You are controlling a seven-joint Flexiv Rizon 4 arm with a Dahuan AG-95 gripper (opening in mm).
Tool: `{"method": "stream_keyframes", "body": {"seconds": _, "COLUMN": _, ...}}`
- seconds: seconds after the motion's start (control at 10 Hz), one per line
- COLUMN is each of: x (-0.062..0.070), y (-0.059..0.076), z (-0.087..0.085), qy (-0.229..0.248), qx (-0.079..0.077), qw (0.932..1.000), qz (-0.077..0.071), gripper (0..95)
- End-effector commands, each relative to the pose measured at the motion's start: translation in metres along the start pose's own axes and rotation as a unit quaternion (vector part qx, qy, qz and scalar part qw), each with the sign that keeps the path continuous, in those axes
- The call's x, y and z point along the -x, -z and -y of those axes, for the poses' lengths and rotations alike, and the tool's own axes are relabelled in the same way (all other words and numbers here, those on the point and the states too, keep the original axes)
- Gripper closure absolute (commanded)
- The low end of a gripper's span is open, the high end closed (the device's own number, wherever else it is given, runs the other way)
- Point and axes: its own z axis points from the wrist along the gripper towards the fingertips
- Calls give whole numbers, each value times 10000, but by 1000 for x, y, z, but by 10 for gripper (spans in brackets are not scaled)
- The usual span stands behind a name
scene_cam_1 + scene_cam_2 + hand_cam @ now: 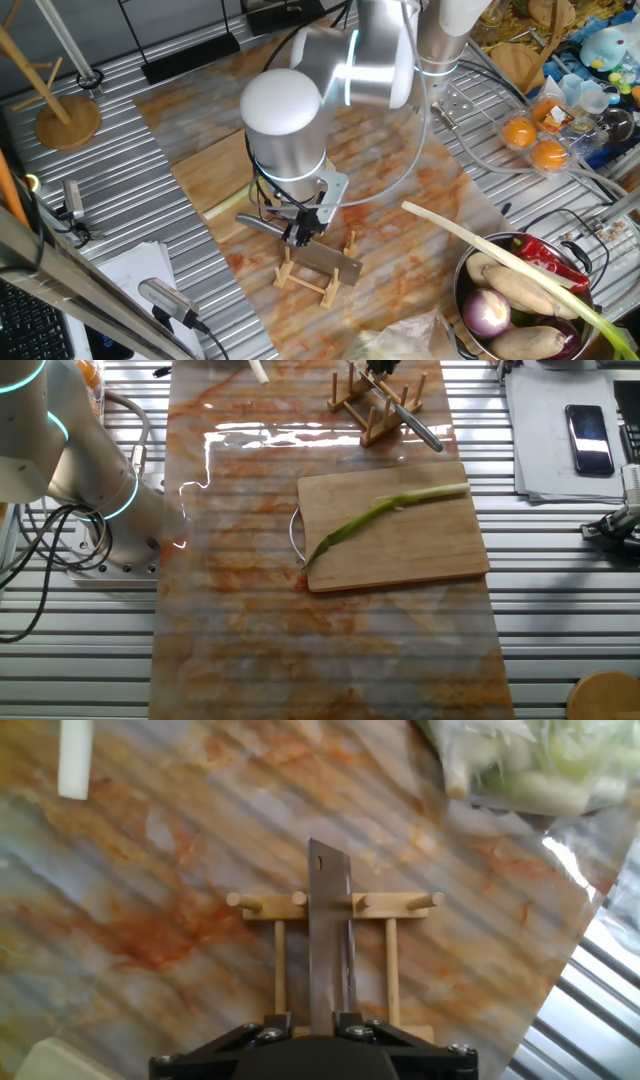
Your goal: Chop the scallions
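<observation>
Surface: ribbed metal table (560,660) covered by a marbled orange-and-grey mat (250,640).
Work piece: the scallions (385,512), one slim stalk, pale at one end and green at the other, lying on a rectangular wooden chopping board (400,555).
Long axis: diagonal across the board, pale end nearer the rack.
Tool: flat steel cleaver (330,945) resting in a small wooden dowel rack (335,905).
Pincer: gripper (312,1018) partly open around the cleaver at its handle end, one finger on each side.
Critical relation: stalk lies well apart from the gripper, beyond the rack, on the board; judged next move, grip the cleaver, lift it clear and carry it across.
</observation>
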Motion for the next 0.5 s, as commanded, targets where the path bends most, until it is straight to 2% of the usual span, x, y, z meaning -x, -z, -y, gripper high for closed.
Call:
{"method": "stream_keyframes", "body": {"seconds": 0.1, "x": -1, "y": 0, "z": -2, "qy": -127, "qx": -120, "qw": 9997, "qz": -154, "gripper": 760}}
{"method": "stream_keyframes", "body": {"seconds": 0.3, "x": -1, "y": -1, "z": -2, "qy": -373, "qx": -227, "qw": 9988, "qz": -219, "gripper": 760}}
{"method": "stream_keyframes", "body": {"seconds": 0.4, "x": -1, "y": -1, "z": -2, "qy": -514, "qx": -211, "qw": 9982, "qz": -224, "gripper": 760}}
{"method": "stream_keyframes", "body": {"seconds": 0.5, "x": -1, "y": -1, "z": -2, "qy": -328, "qx": -126, "qw": 9993, "qz": -149, "gripper": 760}}
